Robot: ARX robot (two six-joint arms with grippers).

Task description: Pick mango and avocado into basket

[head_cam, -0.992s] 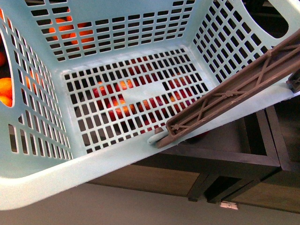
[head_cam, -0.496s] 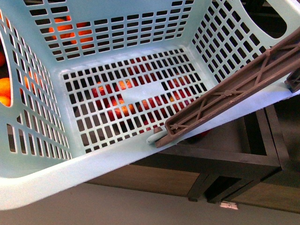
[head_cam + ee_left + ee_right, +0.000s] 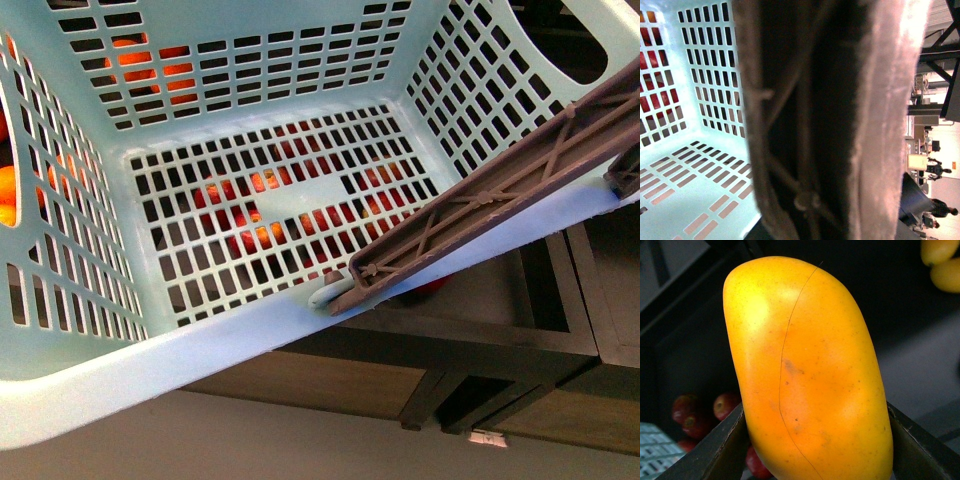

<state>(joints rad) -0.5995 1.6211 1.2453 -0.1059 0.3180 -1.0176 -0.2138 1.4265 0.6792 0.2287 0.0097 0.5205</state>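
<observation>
Front view was filled by the turquoise basket point(image 3: 200, 345), tipped up and empty, its brown handle point(image 3: 480, 200) crossing the near right corner, probably raised to receive fruit. The right gripper point(image 3: 815, 450) pinched the yellow mango point(image 3: 810, 355) upright, not yet inside. The left gripper's fingers were unseen, so their state could not be told. No avocado showed.

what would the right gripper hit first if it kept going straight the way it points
Only the mango between its fingers sits ahead; past it the right wrist view is dark, so depth is unclear.
</observation>
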